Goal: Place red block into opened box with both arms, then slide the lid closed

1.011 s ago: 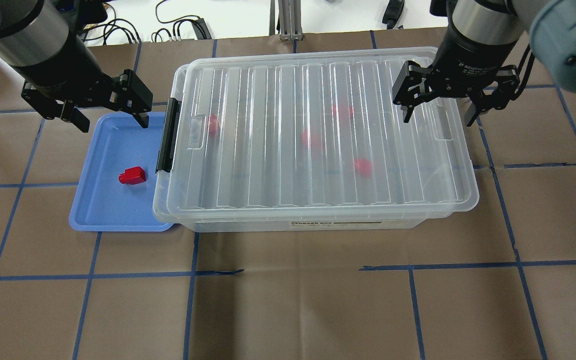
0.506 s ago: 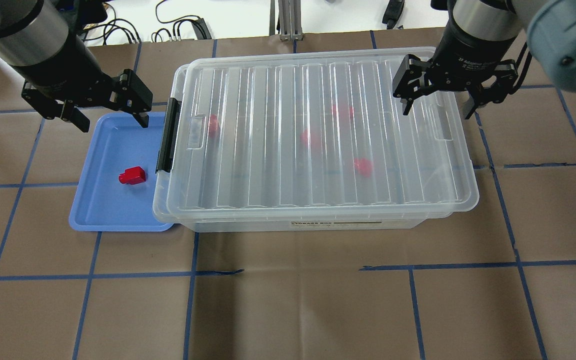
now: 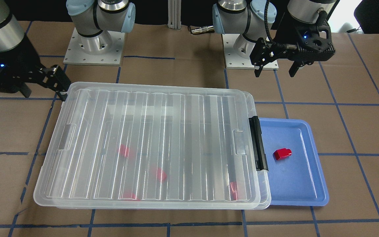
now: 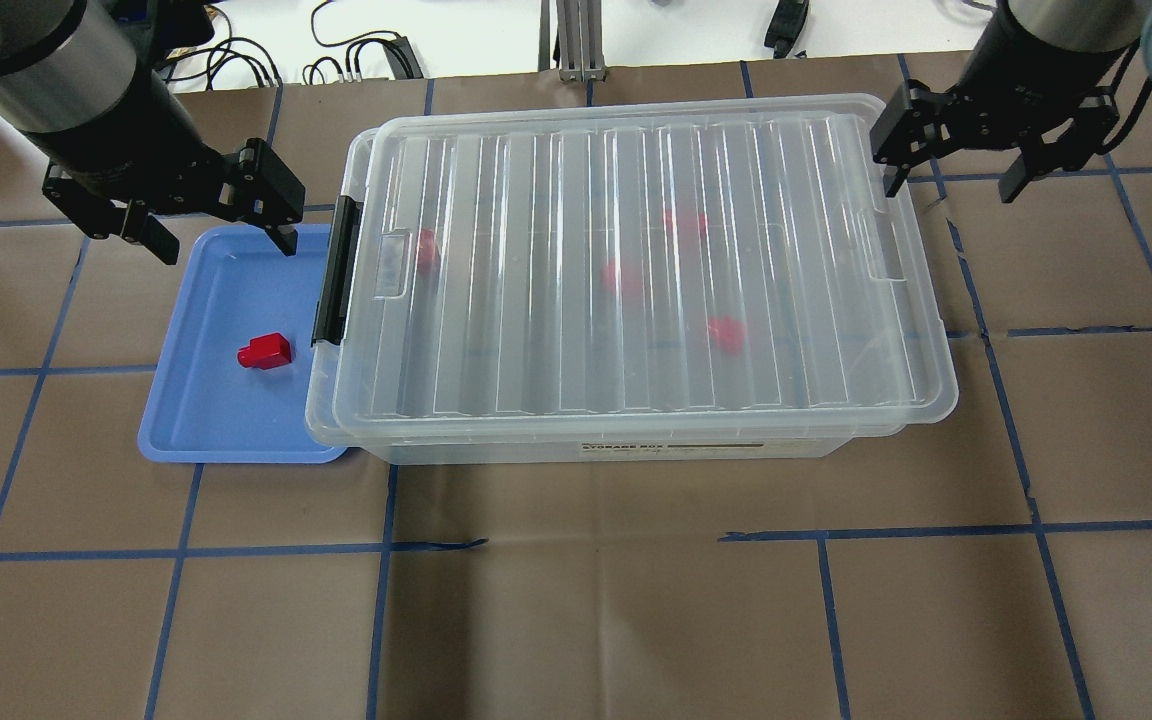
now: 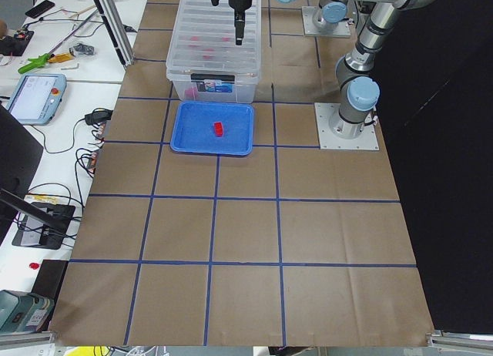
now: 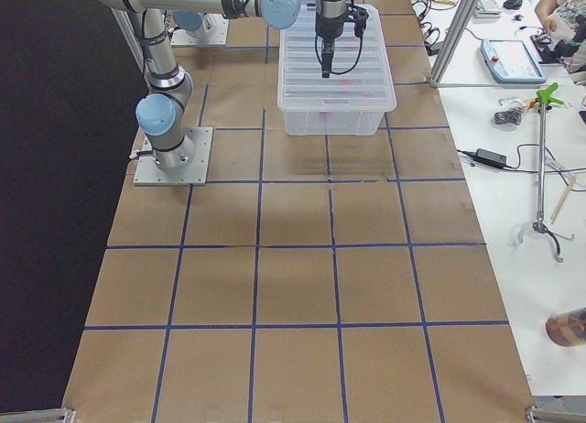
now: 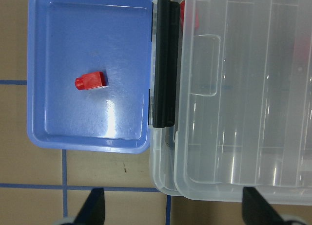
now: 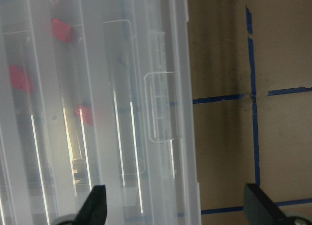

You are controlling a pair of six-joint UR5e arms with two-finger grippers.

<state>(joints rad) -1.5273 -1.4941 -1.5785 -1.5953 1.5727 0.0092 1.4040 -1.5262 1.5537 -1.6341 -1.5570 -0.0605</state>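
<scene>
One red block (image 4: 265,351) lies on its own in the blue tray (image 4: 196,420), also in the left wrist view (image 7: 90,81). Several more red blocks (image 4: 726,333) show blurred through the ribbed clear lid (image 4: 536,300). The lid lies over the box (image 4: 596,450), shifted slightly to the right. The box's black clip bar (image 4: 336,270) faces the tray. My left gripper (image 4: 226,250) hangs open and empty above the tray's far edge. My right gripper (image 4: 950,190) is open and empty, raised just off the box's far right corner.
The blue tray touches the box's left short side. Cables (image 4: 356,55) and a metal post (image 4: 576,40) lie beyond the far table edge. Both arm bases (image 3: 94,46) stand in front of the box. Brown paper with blue tape lines covers the table.
My right gripper has left the lid's right end and moved right and back, past the box's corner. The left arm, lid and blocks have not moved.
</scene>
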